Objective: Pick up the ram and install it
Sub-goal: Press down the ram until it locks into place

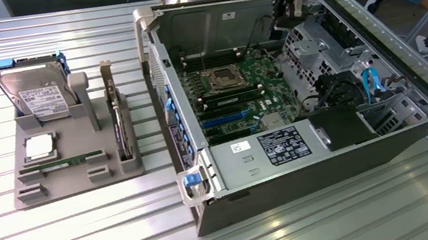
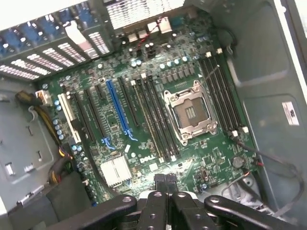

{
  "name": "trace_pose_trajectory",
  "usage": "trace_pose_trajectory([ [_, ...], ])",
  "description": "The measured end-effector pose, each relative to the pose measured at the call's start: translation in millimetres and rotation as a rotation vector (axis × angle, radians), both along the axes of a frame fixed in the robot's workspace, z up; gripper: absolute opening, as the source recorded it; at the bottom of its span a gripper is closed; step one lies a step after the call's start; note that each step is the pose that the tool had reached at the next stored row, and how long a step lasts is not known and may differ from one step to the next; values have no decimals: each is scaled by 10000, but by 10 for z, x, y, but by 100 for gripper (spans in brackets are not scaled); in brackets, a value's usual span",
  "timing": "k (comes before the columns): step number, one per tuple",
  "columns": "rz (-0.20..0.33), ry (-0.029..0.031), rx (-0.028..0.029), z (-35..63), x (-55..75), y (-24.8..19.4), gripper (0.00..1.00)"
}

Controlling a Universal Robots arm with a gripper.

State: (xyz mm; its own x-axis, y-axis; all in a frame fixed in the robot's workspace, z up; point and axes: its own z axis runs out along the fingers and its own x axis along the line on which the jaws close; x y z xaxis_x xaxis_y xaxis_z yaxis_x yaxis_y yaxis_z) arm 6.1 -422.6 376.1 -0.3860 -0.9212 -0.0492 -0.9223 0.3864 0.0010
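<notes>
Open case (image 1: 413, 125), shut fingers (image 2: 166, 183) above motherboard (image 2: 144, 120).

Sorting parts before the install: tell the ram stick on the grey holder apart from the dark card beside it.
The ram is green; the dark card is nearly black. The ram is slim and low in its slot; the card stands taller on edge. They lie crosswise to each other. Both sit in the grey holder.
</notes>
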Motion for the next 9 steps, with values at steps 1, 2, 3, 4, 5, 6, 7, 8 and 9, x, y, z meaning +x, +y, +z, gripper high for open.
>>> trace_pose_trajectory([
  [1, -170, 0, -1, 0, 0, 0, 10],
  [2, -376, 0, 0, 0, 0, 0, 10],
  [3, -557, 1, -1, 0, 0, 0, 10],
  [4, -808, 0, -1, 0, 0, 0, 10],
  [5, -997, 0, 0, 0, 0, 0, 10],
  [6, -1189, 1, -1, 0, 0, 0, 10],
  [7, -1586, 1, 0, 0, 0, 0, 10],
  [8, -1934, 1, -1, 0, 0, 0, 10],
  [9, -2250, 0, 0, 0, 0, 0, 10],
])
